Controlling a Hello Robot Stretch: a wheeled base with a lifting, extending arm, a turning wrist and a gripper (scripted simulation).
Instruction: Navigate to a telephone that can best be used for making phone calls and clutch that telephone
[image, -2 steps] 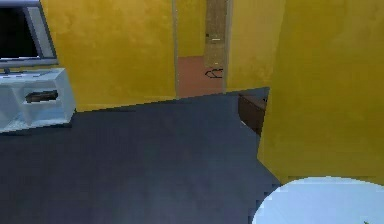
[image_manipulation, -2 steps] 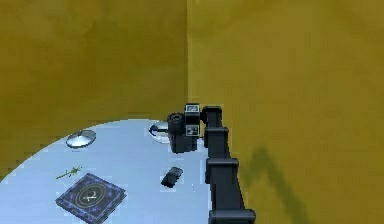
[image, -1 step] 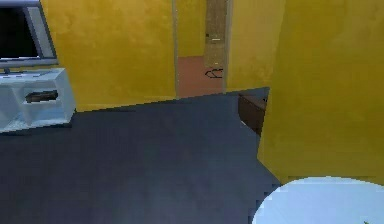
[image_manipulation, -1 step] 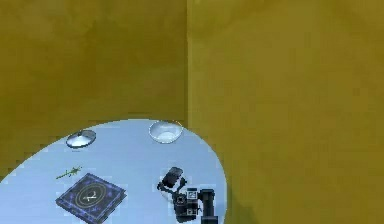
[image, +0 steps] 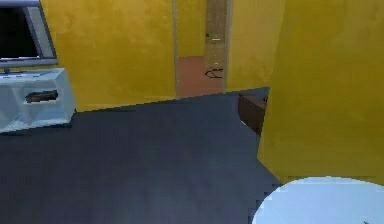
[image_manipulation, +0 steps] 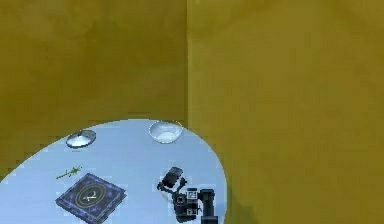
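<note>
My gripper (image_manipulation: 172, 182) shows low in the arm side view, over the near right part of a round pale table (image_manipulation: 140, 160). Its dark body bears two small white marked squares (image_manipulation: 197, 200). The dark shapes at its far end merge, so I cannot tell whether it holds anything. No shape here is clearly a telephone. On the table lie a dark patterned square like a book (image_manipulation: 91, 196), a small green thing (image_manipulation: 70, 174), a grey round dish (image_manipulation: 81, 139) and a clear bowl (image_manipulation: 166, 131).
Yellow walls stand close behind the table. In the forward view the table's rim (image: 320, 200) is at the bottom right, and a white stand (image: 35, 100) bearing a dark screen (image: 22, 35) is at the left. Dark floor leads to a doorway (image: 203, 50). A brown box (image: 253, 108) sits beside the wall.
</note>
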